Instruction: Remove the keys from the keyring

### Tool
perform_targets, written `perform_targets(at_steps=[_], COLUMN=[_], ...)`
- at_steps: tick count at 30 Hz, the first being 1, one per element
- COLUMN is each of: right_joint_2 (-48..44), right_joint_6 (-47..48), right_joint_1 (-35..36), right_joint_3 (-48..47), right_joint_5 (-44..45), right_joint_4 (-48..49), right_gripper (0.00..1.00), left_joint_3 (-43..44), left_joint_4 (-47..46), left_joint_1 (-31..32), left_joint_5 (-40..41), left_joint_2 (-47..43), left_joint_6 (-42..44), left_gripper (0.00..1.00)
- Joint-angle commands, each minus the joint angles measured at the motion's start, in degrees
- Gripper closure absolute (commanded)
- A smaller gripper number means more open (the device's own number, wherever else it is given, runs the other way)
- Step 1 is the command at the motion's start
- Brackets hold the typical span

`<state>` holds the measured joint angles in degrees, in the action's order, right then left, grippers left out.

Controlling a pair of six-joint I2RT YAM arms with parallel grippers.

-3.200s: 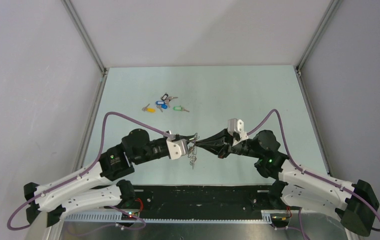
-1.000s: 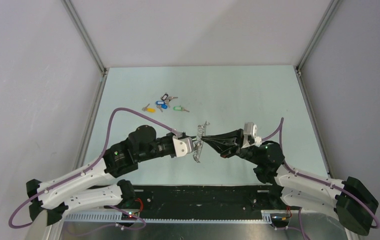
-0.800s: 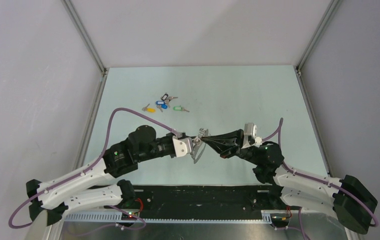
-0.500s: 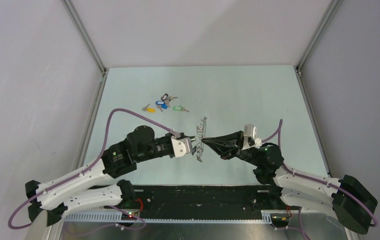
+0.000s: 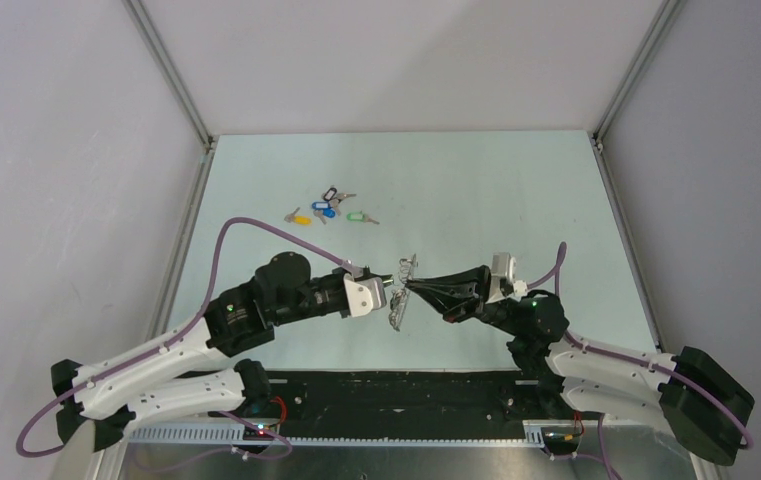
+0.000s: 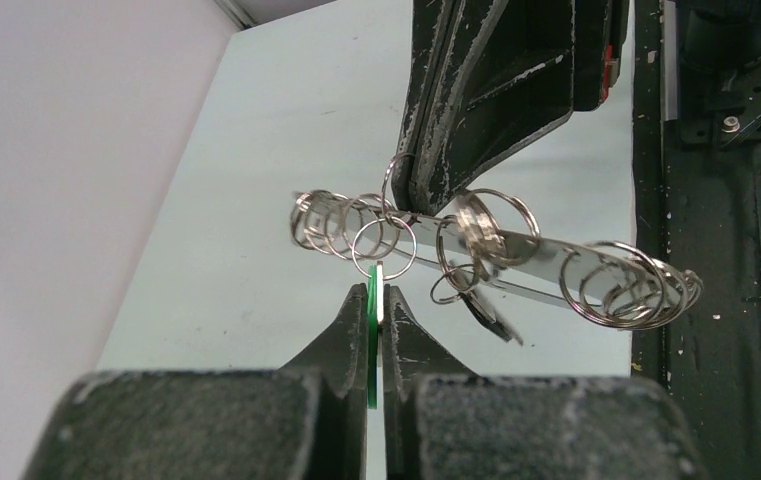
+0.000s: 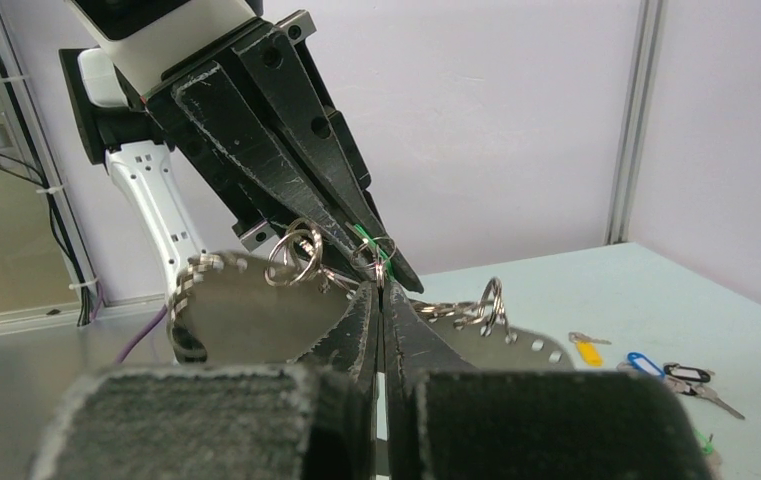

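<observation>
The keyring (image 5: 403,290) hangs between both grippers above the table's middle. It is a flat grey strap (image 6: 546,265) strung with several silvery split rings (image 6: 384,248). My left gripper (image 6: 376,292) is shut on a thin green tag (image 6: 372,330), seen edge-on, that hangs from one ring. My right gripper (image 7: 380,287) is shut on a ring (image 7: 380,250) at the strap (image 7: 246,310); its fingers (image 6: 456,120) come down from the top of the left wrist view. One small dark key (image 6: 488,320) dangles under the strap. The grippers' tips nearly touch (image 5: 399,292).
A loose bunch of keys with yellow (image 5: 299,217), blue (image 5: 322,210), black (image 5: 331,194) and green (image 5: 356,216) plastic tags lies on the table at the back left. It also shows in the right wrist view (image 7: 646,362). Metal frame posts stand at the table's back corners.
Both grippers keep their hold. The right arm has drawn back and sunk a little, and the strap with its rings has swung slightly between the tips.
</observation>
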<state>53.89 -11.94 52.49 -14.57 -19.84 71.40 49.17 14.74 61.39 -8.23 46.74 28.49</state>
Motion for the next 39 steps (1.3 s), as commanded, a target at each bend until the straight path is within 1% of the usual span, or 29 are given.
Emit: perform_targets(at_steps=[1,8,11,16,20,25,26,30,34,39], right_joint_2=[0.4,0.1,0.1,0.5,0.9,0.7,0.6,-1.4,-3.7,-5.0], right_joint_6=[-0.3,0.3,0.4,1.2,2.0,3.4,3.7,6.6,10.9,16.1], right_joint_1=[0.2,0.3,0.4,0.7,1.1,1.3,1.4,1.4,1.4,1.3], right_joint_3=[0.3,0.7,0.8,0.7,0.7,0.6,0.5,-0.8,-4.0,-7.4], right_joint_5=[2.1,1.6,1.8,1.7,1.3,0.5,0.3,-0.1,-1.9,-4.0], right_joint_4=[9.9,8.9,8.5,6.7,4.7,2.3,1.9,-3.3,-13.8,-21.9], right_gripper=[1.00,1.00,0.95,0.93,0.88,0.77,0.76,0.76,0.75,0.72], left_joint_3=[-0.2,-0.2,-0.1,-0.1,-0.1,-0.1,-0.1,-0.3,-0.3,-0.3], left_joint_4=[0.1,0.0,0.0,0.0,0.0,0.0,0.0,0.0,0.0,0.1], left_joint_1=[-0.2,-0.2,-0.2,-0.2,-0.2,-0.2,-0.2,-0.2,-0.2,-0.2], left_joint_5=[1.2,2.2,2.1,1.8,1.4,1.1,1.0,0.6,0.2,-0.5], left_joint_2=[-0.4,-0.8,-0.7,-0.8,-1.0,-1.2,-1.3,-1.4,-1.5,-1.4], left_joint_6=[0.2,0.2,0.2,0.2,0.2,0.2,0.2,0.2,0.2,0.2], left_gripper=[1.00,1.00,1.00,1.00,1.00,1.00,1.00,1.00,1.00,1.00])
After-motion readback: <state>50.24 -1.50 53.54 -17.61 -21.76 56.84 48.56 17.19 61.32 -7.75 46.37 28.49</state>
